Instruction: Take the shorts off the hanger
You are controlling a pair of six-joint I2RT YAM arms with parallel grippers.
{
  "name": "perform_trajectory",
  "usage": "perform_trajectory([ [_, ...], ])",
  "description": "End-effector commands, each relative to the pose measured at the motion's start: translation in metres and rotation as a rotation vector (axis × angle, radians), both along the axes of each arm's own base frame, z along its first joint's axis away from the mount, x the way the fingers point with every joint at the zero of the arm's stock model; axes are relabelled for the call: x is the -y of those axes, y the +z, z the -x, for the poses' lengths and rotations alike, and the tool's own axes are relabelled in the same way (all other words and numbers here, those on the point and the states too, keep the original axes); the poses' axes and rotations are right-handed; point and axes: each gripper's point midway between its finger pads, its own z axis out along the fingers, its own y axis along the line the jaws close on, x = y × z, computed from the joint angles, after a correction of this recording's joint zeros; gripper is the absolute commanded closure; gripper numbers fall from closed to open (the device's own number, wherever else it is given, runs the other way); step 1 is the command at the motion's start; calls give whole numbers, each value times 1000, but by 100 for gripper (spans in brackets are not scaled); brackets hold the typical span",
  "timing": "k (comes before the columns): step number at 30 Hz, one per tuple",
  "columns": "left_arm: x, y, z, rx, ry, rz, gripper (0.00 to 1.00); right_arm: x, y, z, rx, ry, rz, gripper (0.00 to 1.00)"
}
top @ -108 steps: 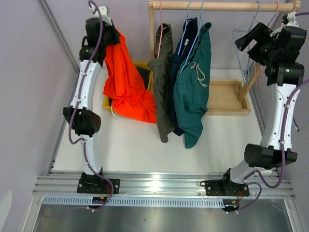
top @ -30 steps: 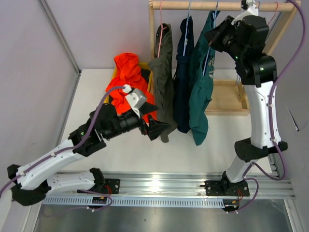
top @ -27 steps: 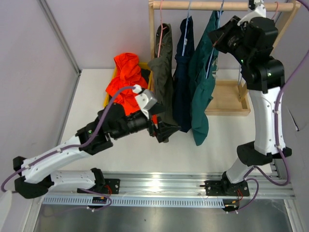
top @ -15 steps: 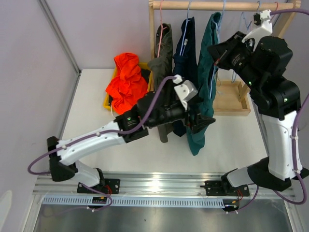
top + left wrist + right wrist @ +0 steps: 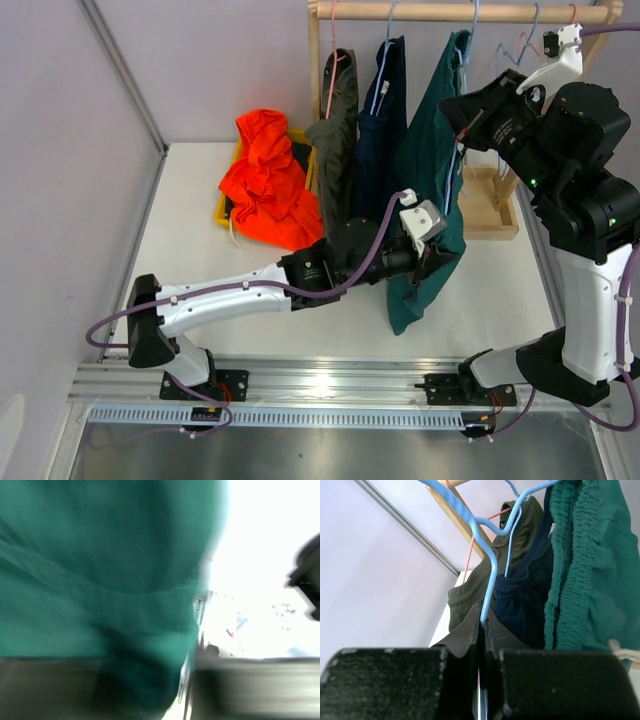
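The teal green shorts hang on a light blue hanger from the wooden rail. My left gripper is shut on their lower part; in the left wrist view blurred teal shorts fill the left side and the blurred jaws show at the bottom. My right gripper is shut on the hanger's wire, which the right wrist view shows as the blue hanger pinched in my right gripper. The navy shorts and the olive-grey shorts hang to the left. The orange shorts lie in a heap.
A yellow bin lies under the orange heap at the back left. A wooden tray forms the rack's base on the right. Bare wire hangers hang at the rail's right end. A wooden post stands left of the olive-grey pair.
My left arm swung right from the olive-grey pair to the teal pair and its jaws closed on the fabric. My right arm drew the blue hanger and teal shorts rightward along the rail.
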Motion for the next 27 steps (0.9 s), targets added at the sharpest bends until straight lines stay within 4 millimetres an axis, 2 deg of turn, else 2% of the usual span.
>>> perform_trajectory([
  [1, -13, 29, -21, 26, 146, 86, 100, 12, 43, 18, 146, -19, -58, 100],
  [4, -23, 34, -28, 40, 210, 90, 100, 17, 42, 20, 145, -35, -45, 100],
  [6, -35, 29, -24, 33, 225, 87, 100, 22, 41, 18, 143, -63, -37, 100],
  [7, -38, 18, -17, 24, 220, 68, 100, 24, 44, 18, 148, -72, -35, 100],
  [8, -41, 16, -10, 20, 217, 68, 100, 28, 47, 17, 156, -86, -28, 100],
  [9, -50, -10, 5, 4, 209, 29, 100, 29, 49, 15, 161, -91, -26, 100],
  [11, -60, -19, 24, -19, 204, 36, 100, 34, 57, 10, 178, -108, -24, 100],
  [12, -73, -52, 35, -54, 197, -6, 100, 36, 60, 9, 185, -111, -25, 100],
  [13, -77, -57, 51, -73, 194, 4, 100, 38, 62, 8, 188, -116, -26, 100],
  [14, -81, -62, 59, -91, 193, 8, 100, 40, 64, 5, 194, -122, -28, 100],
  [15, -89, -95, 67, -135, 196, -36, 100, 43, 64, 4, 192, -124, -33, 100],
  [16, -96, -94, 71, -154, 212, -19, 100, 44, 61, 3, 183, -121, -32, 100],
  [17, -101, -101, 70, -167, 228, -26, 100, 43, 58, 5, 170, -115, -31, 100],
  [18, -104, -99, 69, -182, 242, -17, 100, 42, 55, 6, 158, -107, -40, 100],
  [20, -112, -74, 55, -116, 300, -3, 100, 40, 48, 13, 139, -85, -49, 100],
  [21, -114, -66, 45, -85, 330, -11, 100, 40, 38, 22, 112, -73, -63, 100],
  [22, -110, -20, 34, -64, 356, 51, 100, 39, 33, 28, 99, -59, -71, 100],
  [23, -111, -19, 23, -5, 380, -12, 100, 36, 29, 37, 87, -28, -79, 100],
  [24, -115, -12, -2, 18, 440, -29, 100, 37, 21, 52, 65, -12, -106, 100],
  [25, -119, 45, -18, 35, 477, 66, 100, 32, 15, 63, 46, 31, -113, 100],
  [26, -110, 32, -33, 72, 487, -24, 100, 29, 11, 75, 33, 71, -123, 100],
  [27, -117, 35, -64, 80, 546, -42, 100, 29, 7, 85, 23, 89, -130, 100],
])
